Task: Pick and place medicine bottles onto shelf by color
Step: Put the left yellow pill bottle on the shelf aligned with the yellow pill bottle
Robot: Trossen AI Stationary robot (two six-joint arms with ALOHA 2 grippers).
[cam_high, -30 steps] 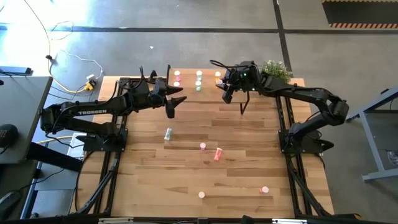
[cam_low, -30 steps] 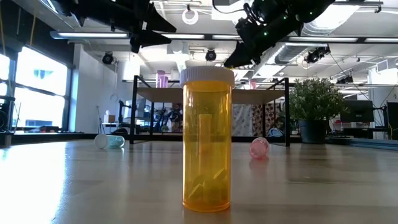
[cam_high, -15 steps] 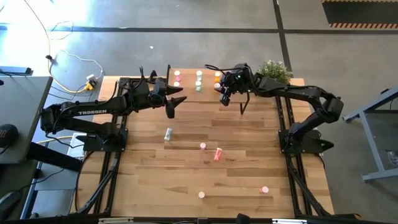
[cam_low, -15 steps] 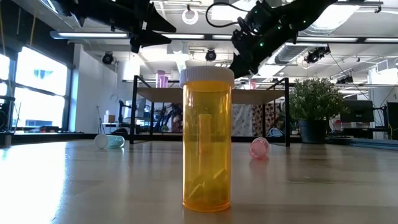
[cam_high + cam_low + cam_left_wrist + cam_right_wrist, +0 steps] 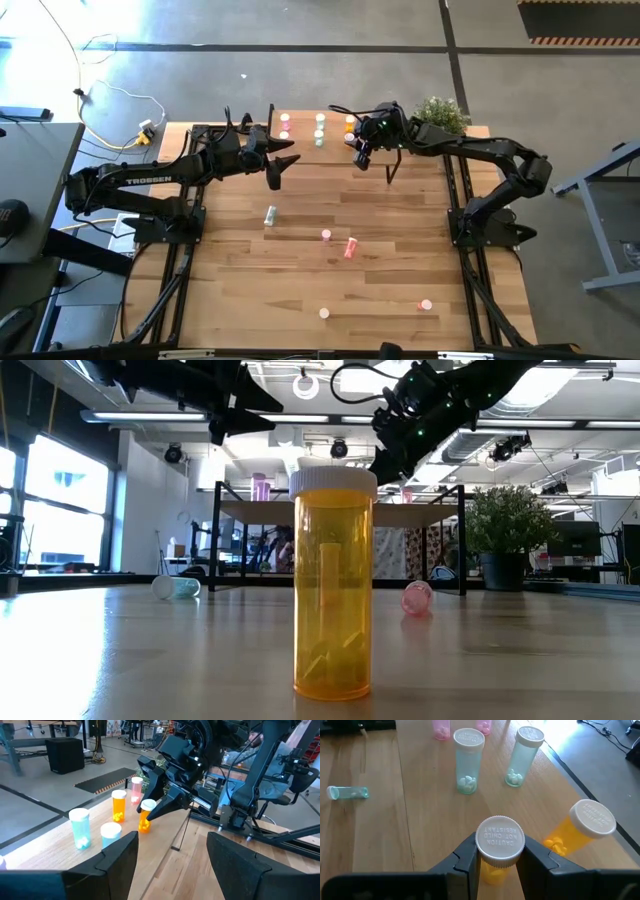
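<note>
High view first, going from left to right. The left claw point(image 5: 277, 165) hangs above the big wooden plank desk point(image 5: 240, 280), near the small light-wood shelf on thin black legs point(image 5: 300, 125). Its two dark fingers point(image 5: 117, 855) are spread wide apart with nothing between them. It looks like it is waiting its turn.

On the desk below lies a pale green little bottle on its side point(image 5: 270, 214). Next come a pink bottle with a white cap point(image 5: 326, 236) and a red-pink bottle lying down point(image 5: 350, 248). Closer to the front edge are a tall orange bottle with a white cap point(image 5: 332, 580) and one more pink bottle point(image 5: 425, 304). These all wait to be picked up.

On the shelf, the bottles stand in groups by color. The two pale green ones point(image 5: 468, 761) stand side by side, with pink ones point(image 5: 441, 727) past them.

The right claw point(image 5: 358, 153) is at the right end of the shelf. It is squeezing an orange bottle with a white cap point(image 5: 499, 845), held straight up so it can stand. Another orange bottle point(image 5: 580, 827) is just beside it, so this is likely the orange spot. I think the claw is about to set its bottle down there.
</note>
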